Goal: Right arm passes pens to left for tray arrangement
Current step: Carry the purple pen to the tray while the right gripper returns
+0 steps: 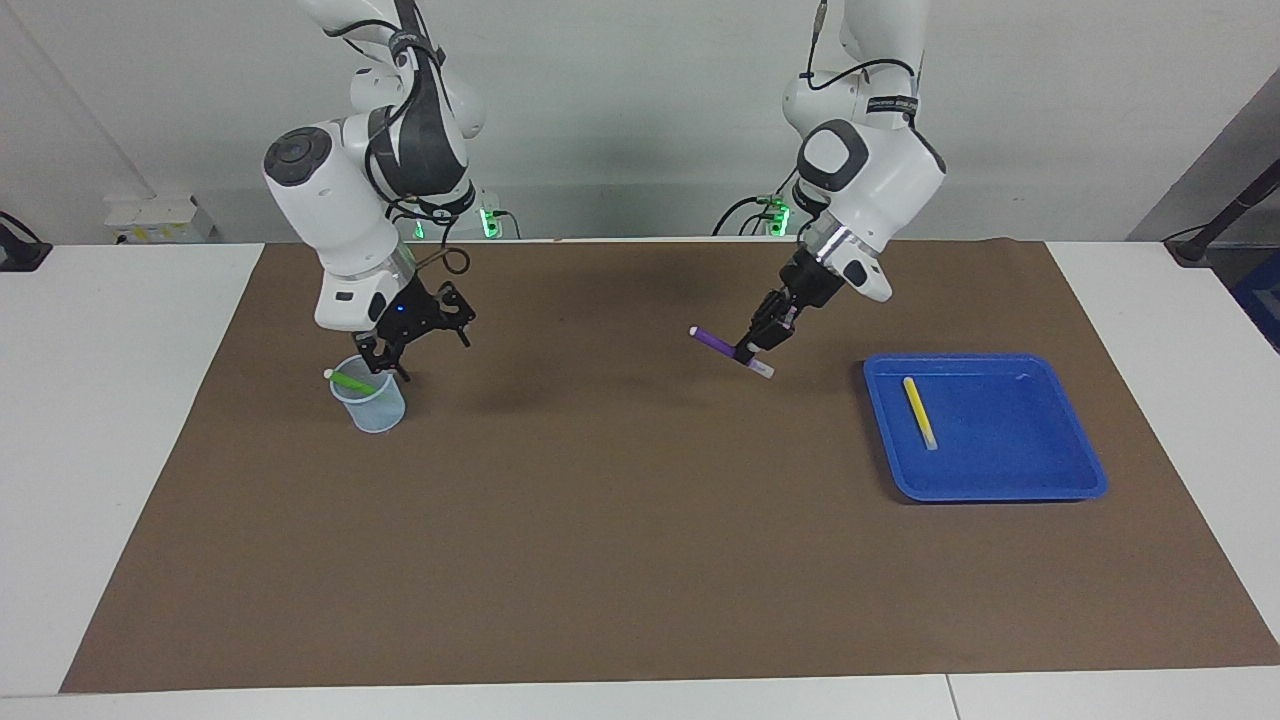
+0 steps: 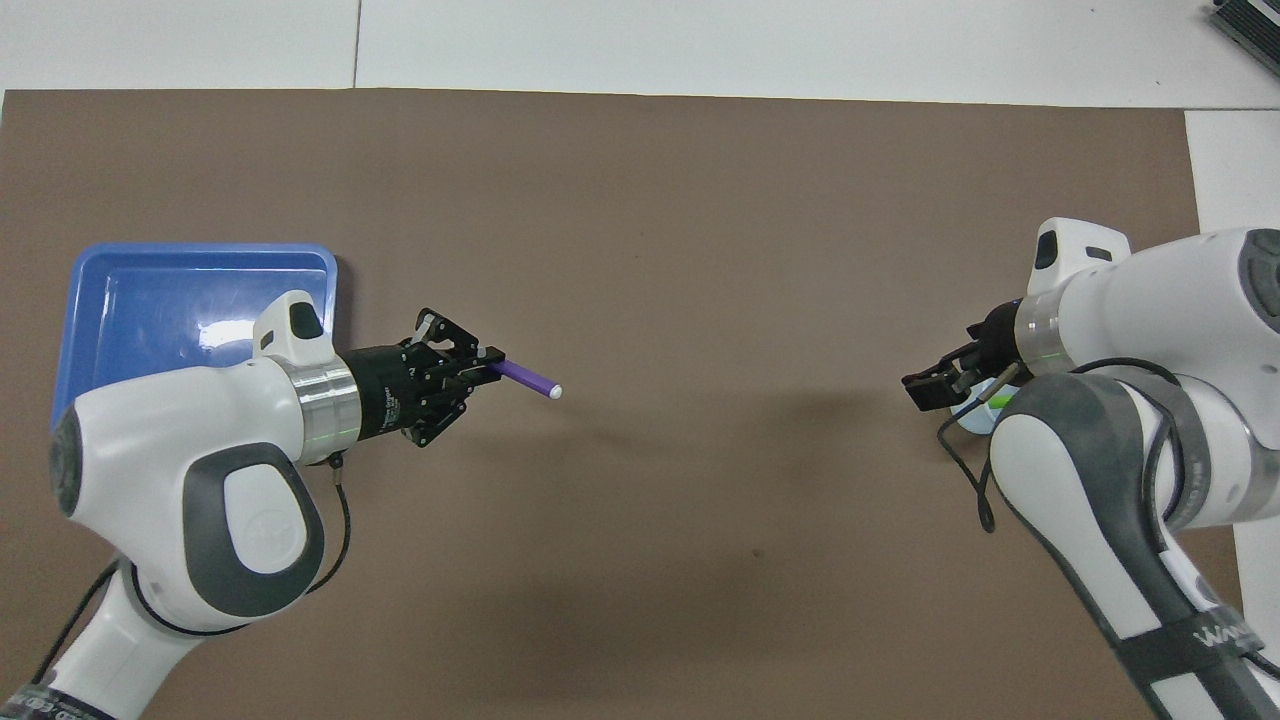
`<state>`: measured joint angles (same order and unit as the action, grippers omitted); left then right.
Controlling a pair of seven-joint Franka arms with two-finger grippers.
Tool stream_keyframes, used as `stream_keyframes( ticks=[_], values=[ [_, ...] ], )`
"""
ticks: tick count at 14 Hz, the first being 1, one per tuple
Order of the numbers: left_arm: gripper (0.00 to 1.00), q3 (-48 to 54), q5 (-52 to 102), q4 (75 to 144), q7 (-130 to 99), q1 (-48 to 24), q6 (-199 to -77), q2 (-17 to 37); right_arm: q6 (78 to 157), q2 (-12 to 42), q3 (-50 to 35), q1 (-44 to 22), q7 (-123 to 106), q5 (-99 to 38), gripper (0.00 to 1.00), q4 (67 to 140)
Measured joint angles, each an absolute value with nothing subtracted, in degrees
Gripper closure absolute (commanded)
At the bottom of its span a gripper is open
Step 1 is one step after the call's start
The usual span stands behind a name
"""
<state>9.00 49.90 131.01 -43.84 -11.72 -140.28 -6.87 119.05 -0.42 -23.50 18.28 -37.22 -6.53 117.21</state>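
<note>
Holding the purple pen (image 1: 722,347) in shut jaws, the left gripper (image 1: 752,352) hangs at 3 o'clock of the tray (image 1: 1060,487) to lay it beside the yellow pen (image 1: 920,412), while the right gripper (image 1: 395,358), jaws wide and empty, hovers over the cup (image 1: 372,408) for the green pen (image 1: 350,381).

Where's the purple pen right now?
The left gripper holds the purple pen in the air over the brown mat, beside the blue tray.

One pen (image 1: 919,411) lies in the tray (image 1: 1040,482); another pen (image 1: 350,381) stands in the cup (image 1: 378,410).

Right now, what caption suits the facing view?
Left gripper carries purple pen toward tray; right gripper hovers open over cup.
</note>
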Motion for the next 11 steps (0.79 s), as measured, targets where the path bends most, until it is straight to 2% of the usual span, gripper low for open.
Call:
stream_keyframes(
  ticks=[3,5,10,11],
  values=[
    [1.0,8.94,33.59,125.77,-37.89,-4.75,-124.46,-7.17,119.03,0.16,-23.47,20.87,-54.45,-2.06,0.0,118.79],
    [1.0,8.91,27.07,121.57,-30.67,-0.87,-115.91,-6.98,119.03,0.19,-23.49,22.49,-62.05,0.85,0.19,120.42],
    [1.0,8.75,13.9,118.62,-7.23,8.12,-107.95,-6.19,119.09,0.16,-23.47,26.7,-75.21,2.22,0.35,121.63],
    [1.0,8.72,11.77,118.58,-2.7,9.76,-107.81,-6.03,119.22,0.16,-23.47,26.92,-76.36,2.44,0.42,121.64]
  ],
)
